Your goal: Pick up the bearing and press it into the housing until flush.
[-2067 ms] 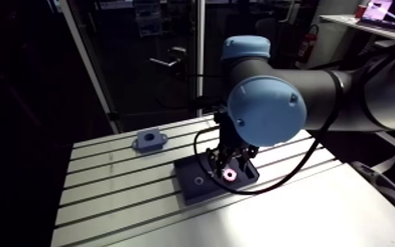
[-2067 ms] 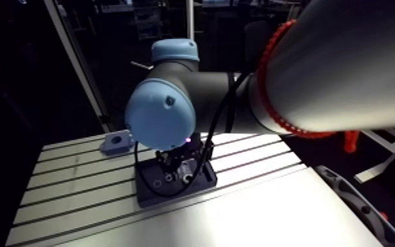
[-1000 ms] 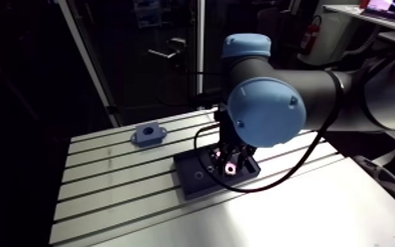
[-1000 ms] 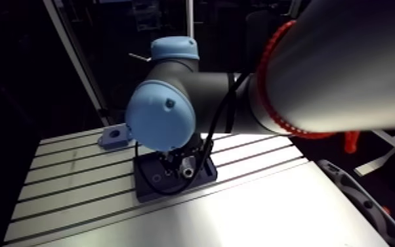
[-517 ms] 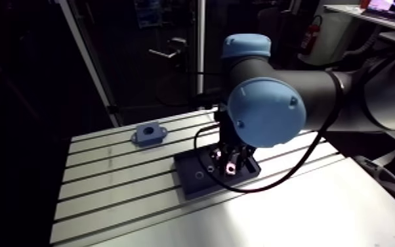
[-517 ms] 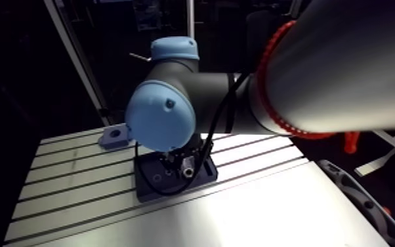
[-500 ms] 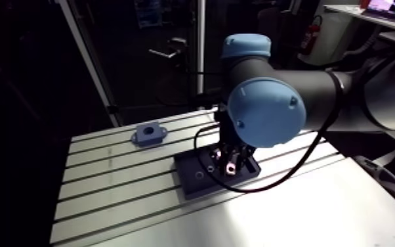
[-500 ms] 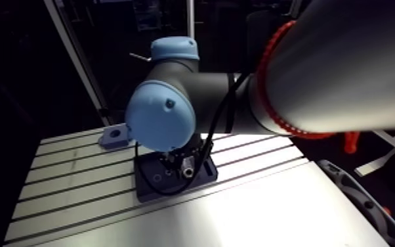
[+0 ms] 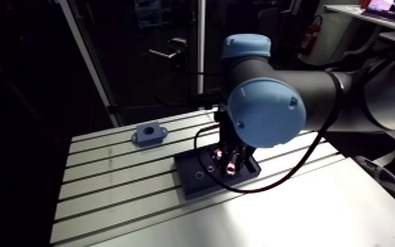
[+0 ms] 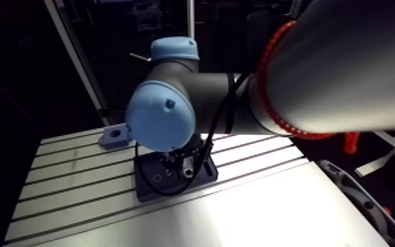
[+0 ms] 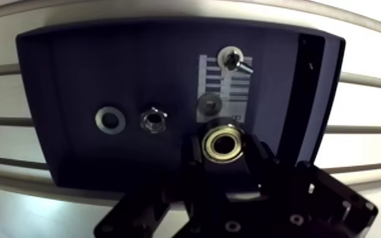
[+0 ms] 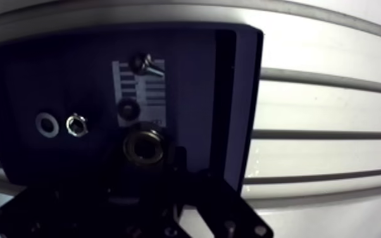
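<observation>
Housing (image 9: 149, 134): on the table (image 9: 108, 190), well apart from the tray (image 11: 73, 95).
Bearing (image 11: 224, 144): lying flat on the tray, between the fingers.
Gripper (image 11: 224, 153): fingers look snug against the bearing's sides.
Your lift: rise straight and keep it level; a tilted bearing would likely jam in the bore.

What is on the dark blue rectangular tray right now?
Seen: a flat silver washer, a hex nut, a small dark washer, a screw and, at the black gripper, the brass-ringed bearing. The gripper hides the tray's near edge.
</observation>
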